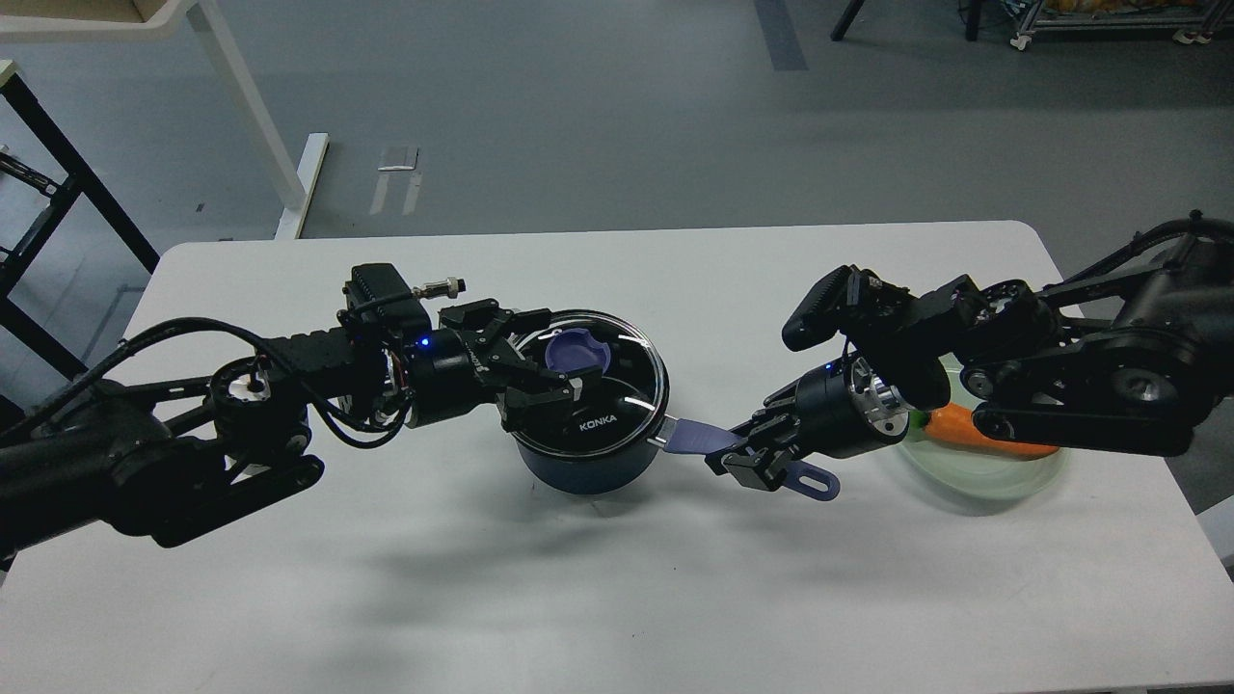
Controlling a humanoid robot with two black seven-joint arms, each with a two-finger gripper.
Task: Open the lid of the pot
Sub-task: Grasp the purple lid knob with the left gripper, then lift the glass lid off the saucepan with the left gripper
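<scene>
Two grippers work over one white table (617, 598). The left gripper (569, 361) has its fingers spread on either side of the periwinkle knob (576, 352) of the lid (617, 386), not visibly pressing it. The right gripper (747, 461) is clenched on the long purple handle (709, 440) of the pot (588, 472), just short of the hole at the handle's end. One pot stands near the table's middle, dark blue, with the one clear glass lid seated on it, steel rim all round; white lettering on the glass reads "KONKA". One pale green plate (1003, 477) lies to the right, partly hidden beneath the right arm, and bears one orange carrot (954, 424). The table is rounded at its far corners and casts soft shadows of both arms. Beyond it lies grey floor (598, 116), with a white table leg (255, 125) at upper left, a black frame (58, 173) at the far left edge, and a wheeled rack (1109, 24) at upper right.
</scene>
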